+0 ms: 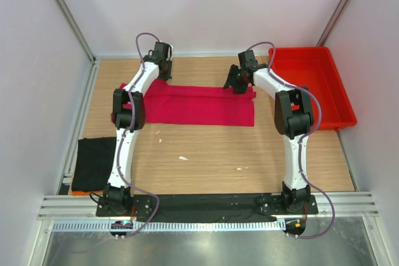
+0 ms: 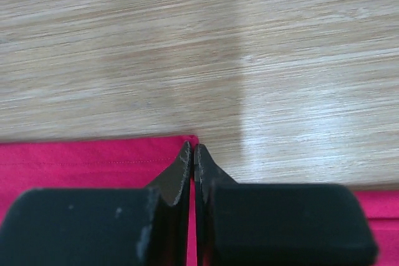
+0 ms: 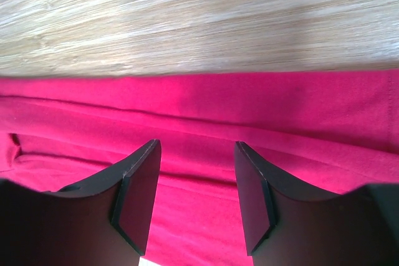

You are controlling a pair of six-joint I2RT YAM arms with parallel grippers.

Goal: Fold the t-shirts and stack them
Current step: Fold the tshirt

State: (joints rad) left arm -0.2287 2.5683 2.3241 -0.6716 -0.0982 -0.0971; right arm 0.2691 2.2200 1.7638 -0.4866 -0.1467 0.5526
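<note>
The left tool [image 2: 193,149] is pressed together on the far left corner of the crimson-pink cloth t-shirt [image 1: 199,107] lying across the wooden desk [image 1: 218,154], so the right tool [image 3: 197,144], spread over the far right edge, should pinch equally deep before both lift.

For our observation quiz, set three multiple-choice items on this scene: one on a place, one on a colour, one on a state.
1. Where on the table does the black t-shirt lie?
A far right
B near left
C centre
2. What colour is the tray?
A red
B blue
C white
3. How do the jaws of the left pincer stand?
A wide open
B shut
C out of view
Answers:
1 B, it lies beside the left arm's base.
2 A, its walls and floor are red.
3 B, its tips meet on a corner of the pink t-shirt.
</note>
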